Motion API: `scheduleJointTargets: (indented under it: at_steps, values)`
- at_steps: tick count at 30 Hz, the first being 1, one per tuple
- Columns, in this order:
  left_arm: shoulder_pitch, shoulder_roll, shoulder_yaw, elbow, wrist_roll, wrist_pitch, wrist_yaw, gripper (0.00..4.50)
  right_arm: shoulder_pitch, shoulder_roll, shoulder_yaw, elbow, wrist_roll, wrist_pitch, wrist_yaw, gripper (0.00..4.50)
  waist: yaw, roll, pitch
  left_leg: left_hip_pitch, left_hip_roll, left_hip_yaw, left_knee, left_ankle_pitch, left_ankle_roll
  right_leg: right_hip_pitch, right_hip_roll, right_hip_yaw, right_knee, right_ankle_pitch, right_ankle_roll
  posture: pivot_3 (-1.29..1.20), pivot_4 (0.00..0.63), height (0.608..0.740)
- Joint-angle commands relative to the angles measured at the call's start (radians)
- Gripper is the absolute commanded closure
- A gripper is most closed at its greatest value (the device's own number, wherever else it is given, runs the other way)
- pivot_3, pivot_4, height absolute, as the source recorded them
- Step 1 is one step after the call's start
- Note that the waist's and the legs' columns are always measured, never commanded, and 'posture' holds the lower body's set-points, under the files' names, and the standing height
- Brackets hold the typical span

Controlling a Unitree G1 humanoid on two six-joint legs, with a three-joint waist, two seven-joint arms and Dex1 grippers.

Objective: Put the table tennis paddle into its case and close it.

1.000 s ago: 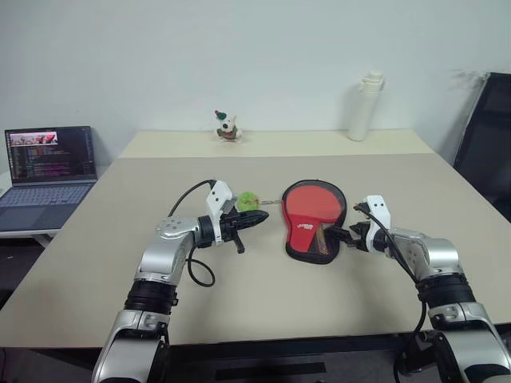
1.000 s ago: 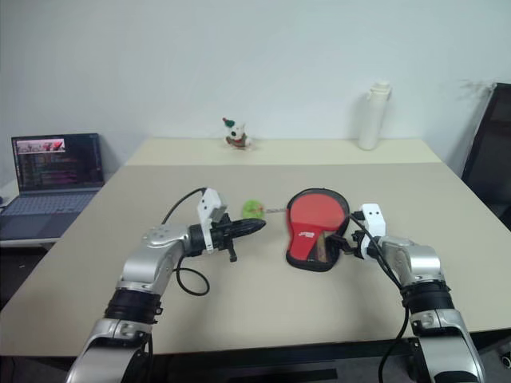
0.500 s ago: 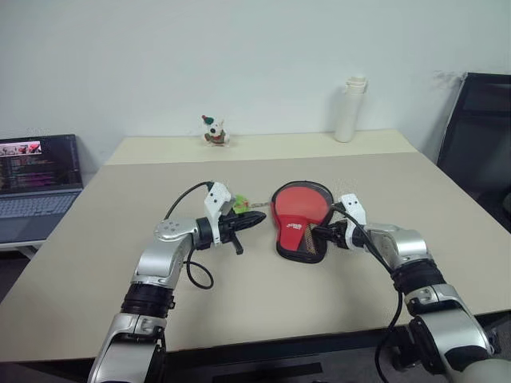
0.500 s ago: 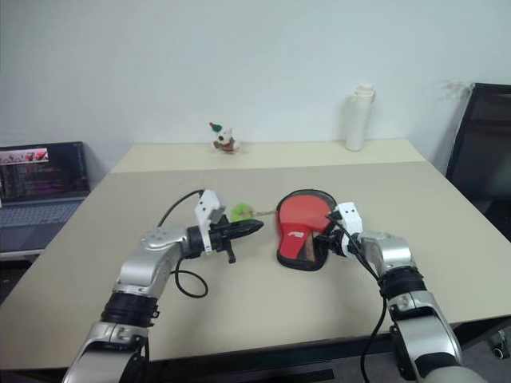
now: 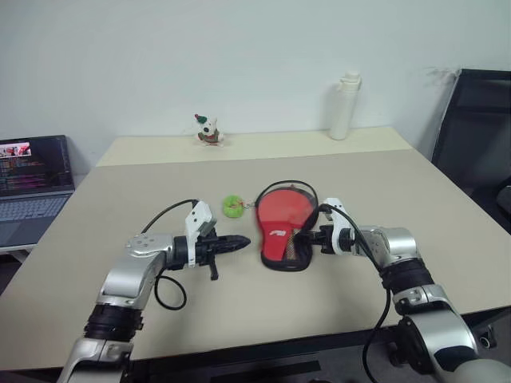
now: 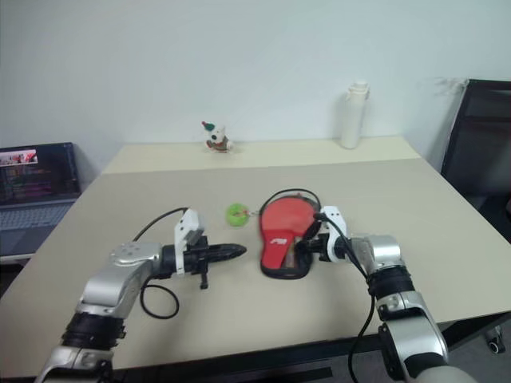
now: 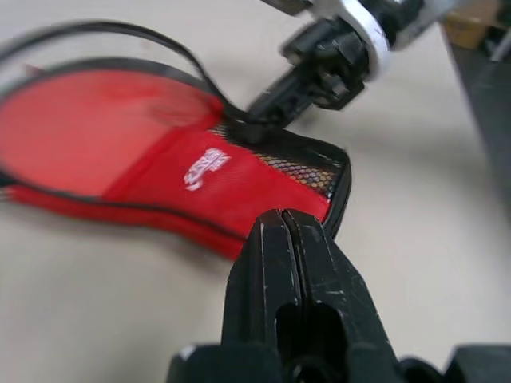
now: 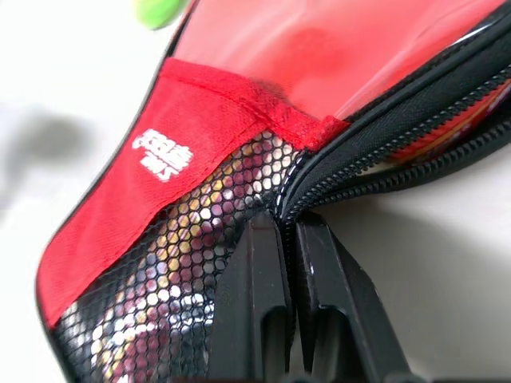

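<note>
Fingers of my right gripper (image 8: 283,239) are pinched together on the zipper edge of the case (image 5: 281,227), right where the black mesh pocket (image 8: 192,239) meets the red panel with the white logo. My left gripper (image 5: 239,241) is pressed shut on nothing, hovering just beside the handle end of the case, tips aimed toward it.

The case lies flat on the table (image 5: 359,191), red side up, its zipper gaping along the side facing my right hand. Through that gap in my right wrist view I see a strip of red and tan that I take for the table tennis paddle (image 8: 447,128) already inside, though I cannot tell how fully it is seated.

My worry is the grip itself. I cannot tell whether I have the zipper pull or only a fold of tape and mesh; if it is fabric alone, pulling will drag the whole case across the table instead of running the slider. Nothing is pinning the case down, since my left gripper is not touching it, so a hard tug could slide or flip it. The small green keychain (image 5: 232,206) sits just beyond the round end and could get knocked about. If the paddle's edge pokes into the opening, the zipper may jam against it.
</note>
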Motion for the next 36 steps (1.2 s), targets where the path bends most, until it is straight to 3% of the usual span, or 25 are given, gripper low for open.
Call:
scheduleJointTargets:
  at_steps: [1, 5, 12, 20, 31, 36]
  values:
    - [0.065, 0.061, 0.002, -0.137, -0.068, 0.053, -0.056, 4.50, 0.039, 0.001, 0.032, -0.179, 0.069, 0.087, 0.046, 4.48, 0.003, 0.000, 0.000, -0.002, 0.000, 0.000, 0.000, 0.000, 0.000, -0.002, 0.000, 0.000, 0.000, 0.000, 0.000, 0.00, 0.150, 0.740]
    - [0.153, 0.116, -0.003, -0.229, -0.100, 0.076, -0.085, 4.50, 0.130, -0.020, 0.041, -0.335, 0.099, 0.172, 0.021, 4.48, 0.015, 0.000, 0.000, -0.003, -0.002, 0.001, 0.000, 0.000, 0.000, -0.004, -0.002, 0.000, 0.000, 0.000, 0.000, 0.00, 0.150, 0.740]
    - [0.228, 0.145, -0.003, -0.304, -0.131, 0.090, -0.071, 4.50, 0.314, -0.066, -0.051, -0.618, 0.164, 0.350, -0.080, 4.48, 0.043, 0.000, 0.000, -0.003, -0.002, 0.001, 0.001, 0.000, 0.000, -0.003, -0.002, -0.001, -0.001, -0.003, 0.004, 0.00, 0.150, 0.740]
    - [0.201, 0.146, -0.032, -0.270, -0.124, 0.068, -0.083, 4.50, 0.450, -0.001, -0.178, -0.841, 0.218, 0.518, -0.212, 4.48, 0.052, 0.000, 0.000, -0.003, -0.002, 0.001, 0.001, 0.000, 0.000, -0.003, -0.001, -0.001, -0.002, -0.003, 0.005, 0.00, 0.150, 0.740]
    - [0.177, 0.141, -0.059, -0.211, -0.111, 0.016, -0.094, 4.50, 0.511, 0.190, -0.281, -0.916, 0.218, 0.615, -0.332, 4.48, 0.051, 0.000, 0.000, -0.003, -0.002, 0.002, 0.001, 0.000, 0.000, -0.003, -0.001, -0.001, -0.002, -0.004, 0.005, 0.00, 0.150, 0.740]
    - [0.190, 0.143, -0.053, -0.212, -0.112, 0.010, -0.083, 4.50, 0.510, 0.204, -0.323, -0.923, 0.207, 0.620, -0.357, 4.48, 0.050, 0.000, 0.000, -0.002, -0.002, 0.002, 0.001, 0.000, 0.000, -0.003, -0.001, -0.001, -0.002, -0.004, 0.005, 0.00, 0.150, 0.740]
